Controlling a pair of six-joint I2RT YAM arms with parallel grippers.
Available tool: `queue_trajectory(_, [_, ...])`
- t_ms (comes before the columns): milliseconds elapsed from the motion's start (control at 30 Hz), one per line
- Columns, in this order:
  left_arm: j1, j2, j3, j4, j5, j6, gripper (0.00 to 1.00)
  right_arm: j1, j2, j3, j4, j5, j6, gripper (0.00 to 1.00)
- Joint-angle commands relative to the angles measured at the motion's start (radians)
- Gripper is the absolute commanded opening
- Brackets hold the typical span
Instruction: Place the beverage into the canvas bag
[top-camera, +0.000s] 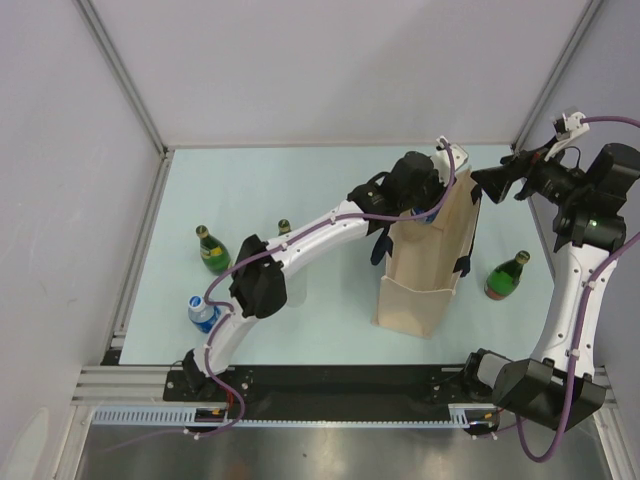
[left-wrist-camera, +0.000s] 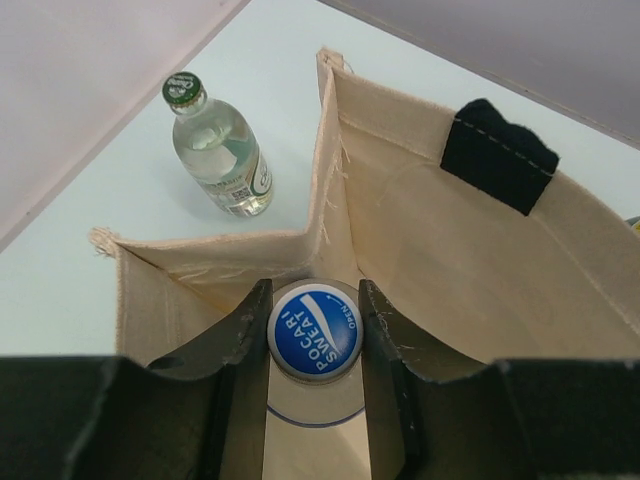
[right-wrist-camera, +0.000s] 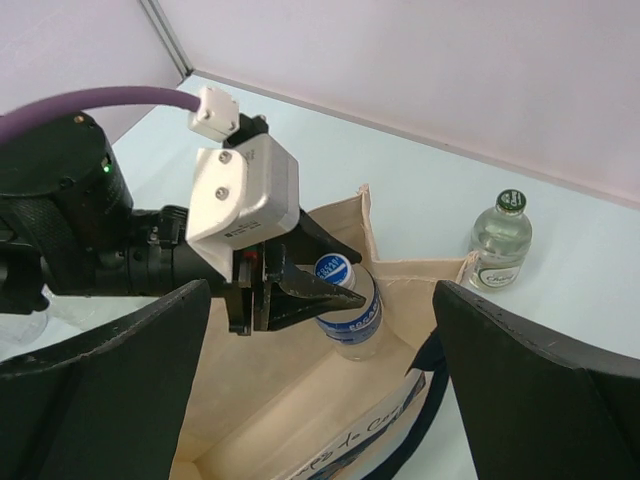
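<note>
The beverage is a clear Pocari Sweat bottle with a blue cap (left-wrist-camera: 315, 335). My left gripper (left-wrist-camera: 315, 292) is shut on its neck just under the cap. It holds the bottle upright in the open mouth of the beige canvas bag (top-camera: 425, 275), near a far corner. The right wrist view shows the bottle (right-wrist-camera: 350, 312) with its lower body below the bag's rim (right-wrist-camera: 415, 272). My right gripper (top-camera: 500, 180) is open and empty, hovering above and to the right of the bag, its fingers (right-wrist-camera: 545, 395) spread wide. A navy handle (left-wrist-camera: 497, 155) hangs on the bag's wall.
A clear bottle with a green cap (left-wrist-camera: 220, 150) stands just outside the bag's far corner and also shows in the right wrist view (right-wrist-camera: 498, 245). Green bottles stand at left (top-camera: 211, 250) and right (top-camera: 507, 275) of the bag. A blue-capped bottle (top-camera: 203, 312) stands near the left arm's base.
</note>
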Motion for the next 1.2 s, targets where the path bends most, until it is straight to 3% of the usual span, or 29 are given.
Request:
queue_trajectory(0, [0.000, -0.030, 0.001, 0.188, -0.019, -0.020, 0.31, -0.004, 0.004, -0.001, 0.029, -0.010, 0.006, 1.00])
queue_trajectory(200, [0.005, -0.044, -0.035, 0.190, -0.047, -0.040, 0.61, -0.004, 0.016, -0.003, 0.026, -0.008, 0.003, 1.00])
queue_trajectory(300, [0.007, -0.058, -0.041, 0.190, -0.054, -0.048, 0.68, -0.007, 0.030, 0.004, 0.023, -0.008, 0.012, 1.00])
queue_trajectory(800, [0.008, -0.233, -0.053, 0.174, -0.054, -0.094, 0.86, -0.020, 0.155, 0.103, -0.031, 0.062, 0.051, 1.00])
queue_trajectory(1167, [0.026, -0.449, -0.277, 0.124, -0.027, -0.213, 0.88, -0.015, 0.434, 0.318, -0.208, 0.207, 0.040, 0.98])
